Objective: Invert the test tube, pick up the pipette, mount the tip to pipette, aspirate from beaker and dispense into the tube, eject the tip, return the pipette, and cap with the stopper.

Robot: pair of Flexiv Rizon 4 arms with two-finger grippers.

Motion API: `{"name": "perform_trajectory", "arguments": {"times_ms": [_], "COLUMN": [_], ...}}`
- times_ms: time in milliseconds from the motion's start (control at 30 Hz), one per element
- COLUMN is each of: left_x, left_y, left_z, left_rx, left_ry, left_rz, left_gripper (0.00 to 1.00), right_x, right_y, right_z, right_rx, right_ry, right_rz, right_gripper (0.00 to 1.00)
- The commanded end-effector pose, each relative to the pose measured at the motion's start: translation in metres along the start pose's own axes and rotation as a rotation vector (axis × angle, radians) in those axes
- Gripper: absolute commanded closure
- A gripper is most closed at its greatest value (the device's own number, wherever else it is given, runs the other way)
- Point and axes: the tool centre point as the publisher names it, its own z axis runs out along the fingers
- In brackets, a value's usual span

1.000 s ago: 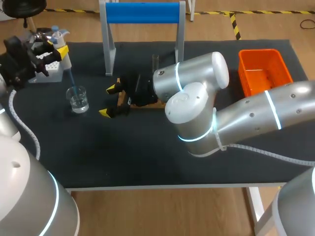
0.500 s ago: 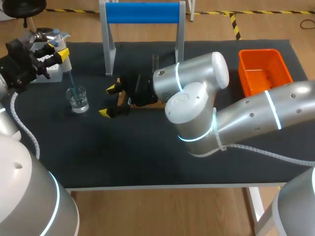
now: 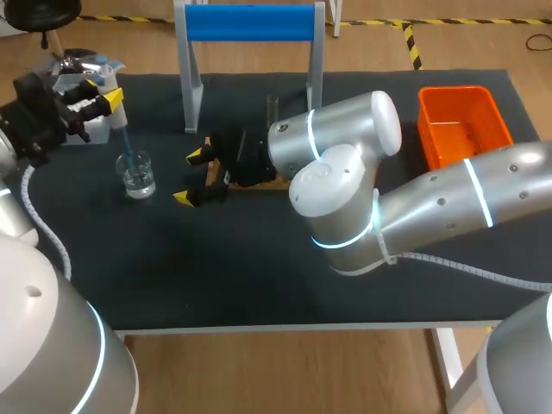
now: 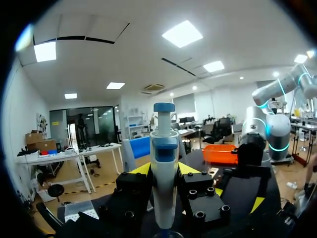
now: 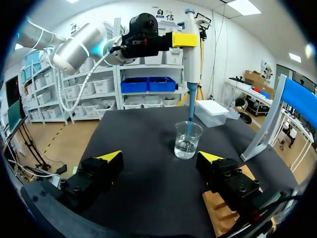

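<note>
My left gripper [image 3: 93, 97] is shut on a white and blue pipette [image 4: 164, 163] and holds it upright above the glass beaker [image 3: 136, 172]. The pipette's blue tip [image 5: 189, 124] reaches down into the beaker [image 5: 188, 140], which holds a little clear liquid. In the right wrist view the left gripper [image 5: 182, 39] hangs above the beaker with the pipette [image 5: 191, 54] in it. My right gripper [image 3: 192, 177] stands open just right of the beaker, low over the mat, with nothing between its fingers [image 5: 111, 156]. I cannot make out the test tube or the stopper.
A white tip box [image 3: 95, 125] sits at the back left behind the beaker. A wooden rack [image 3: 259, 183] lies under my right wrist. A blue-topped stand [image 3: 250, 21] rises at the back middle and an orange bin [image 3: 461, 125] at the back right.
The left gripper has shifted slightly over the beaker with the pipette in it. The right arm has kept still.
</note>
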Motion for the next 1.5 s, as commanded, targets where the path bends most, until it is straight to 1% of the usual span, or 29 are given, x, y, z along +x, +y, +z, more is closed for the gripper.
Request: {"name": "perform_trajectory", "arguments": {"times_ms": [33,300,733,1000,1500], "left_x": [0.0038,0.0074,0.0103,0.0106,0.011], "left_y": [0.0031,0.0053,0.0092,0.012,0.0115], "left_z": [0.0034,0.0063,0.0042,0.0023,0.003], "left_rx": [0.0,-0.008,-0.019,-0.01,-0.014], "left_ry": [0.001,0.014,0.009,0.007,0.01], "left_rz": [0.003,0.009,0.012,-0.004,-0.015], "left_gripper": [1.0,1.0,1.0,1.0,1.0], "right_x": [-0.0001,-0.0001,-0.0001,-0.0001,-0.0001], "right_y": [-0.0001,-0.0001,-0.0001,-0.0001,-0.0001], "right_z": [0.0006,0.0006,0.0006,0.0006,0.0006], "right_rx": [0.001,0.001,0.001,0.001,0.001], "right_ry": [0.0,0.0,0.0,0.0,0.0], "right_rz": [0.0,0.0,0.0,0.0,0.0], "right_gripper": [0.0,0.0,0.0,0.0,0.0]}}
